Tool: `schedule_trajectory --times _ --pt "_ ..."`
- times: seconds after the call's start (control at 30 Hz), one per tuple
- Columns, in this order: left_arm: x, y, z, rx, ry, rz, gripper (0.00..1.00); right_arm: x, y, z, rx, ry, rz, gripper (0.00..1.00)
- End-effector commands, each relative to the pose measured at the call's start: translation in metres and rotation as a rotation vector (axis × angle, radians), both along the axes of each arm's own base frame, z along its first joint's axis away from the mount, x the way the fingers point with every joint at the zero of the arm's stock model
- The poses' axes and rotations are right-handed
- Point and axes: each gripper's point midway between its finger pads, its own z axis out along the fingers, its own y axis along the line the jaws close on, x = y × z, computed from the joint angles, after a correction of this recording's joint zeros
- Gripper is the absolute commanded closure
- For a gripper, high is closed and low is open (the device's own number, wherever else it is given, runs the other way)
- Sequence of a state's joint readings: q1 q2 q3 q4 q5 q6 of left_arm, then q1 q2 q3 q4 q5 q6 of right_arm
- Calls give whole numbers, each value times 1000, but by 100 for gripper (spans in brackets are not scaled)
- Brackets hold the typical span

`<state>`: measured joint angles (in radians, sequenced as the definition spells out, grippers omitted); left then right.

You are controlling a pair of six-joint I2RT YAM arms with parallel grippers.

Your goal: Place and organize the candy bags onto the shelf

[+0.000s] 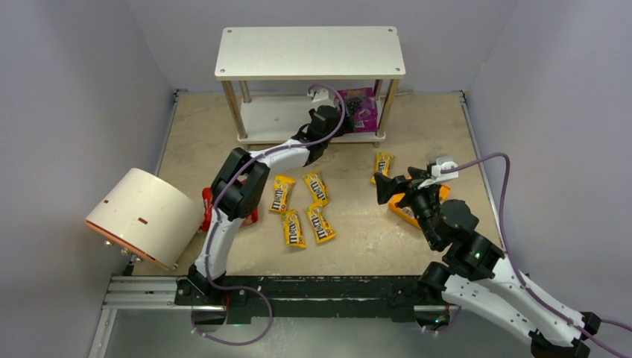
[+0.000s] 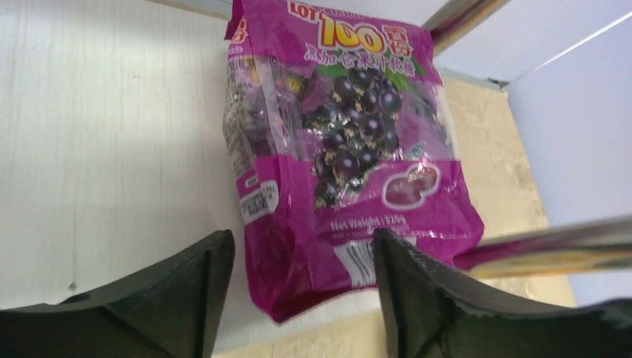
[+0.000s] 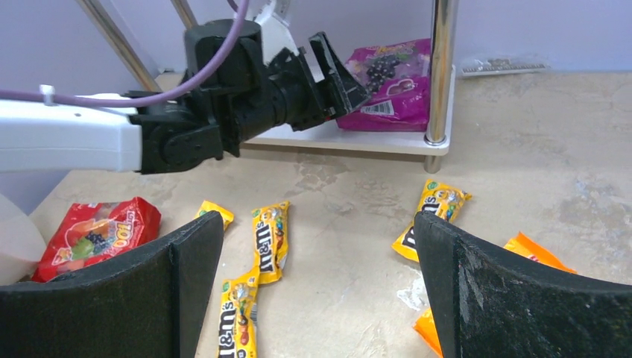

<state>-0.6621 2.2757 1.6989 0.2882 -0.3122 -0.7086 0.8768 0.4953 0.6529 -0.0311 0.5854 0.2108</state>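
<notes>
The purple pouch lies on the right end of the shelf's lower board. My left gripper is open just in front of it, a finger on each side of its near end, not gripping. Several yellow M&M's packets lie mid-table, and one more lies to the right. The orange pouch lies under my right gripper, which is open and empty above the table. The red pouch lies at the left, mostly hidden by the left arm in the top view.
A white-and-orange cylinder lies on its side at the left edge. The shelf's top board is bare. Silver posts stand at the shelf corners. Grey walls close in the table on three sides.
</notes>
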Motion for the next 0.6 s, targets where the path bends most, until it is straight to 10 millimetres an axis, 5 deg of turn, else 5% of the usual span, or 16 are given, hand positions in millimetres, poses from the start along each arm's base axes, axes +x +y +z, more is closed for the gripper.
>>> schedule_trajectory --times 0.0,0.07,0.27,0.57 --pt "-21 9 73 31 -115 -78 22 1 -9 15 62 13 -57 1" --pt "-37 18 89 31 -128 -98 14 2 -13 7 75 59 -95 1" --pt "-105 52 86 49 -67 -164 9 3 -29 -26 74 223 -236 1" --pt "-220 110 54 133 1 -266 5 18 23 -84 -113 440 -146 1"
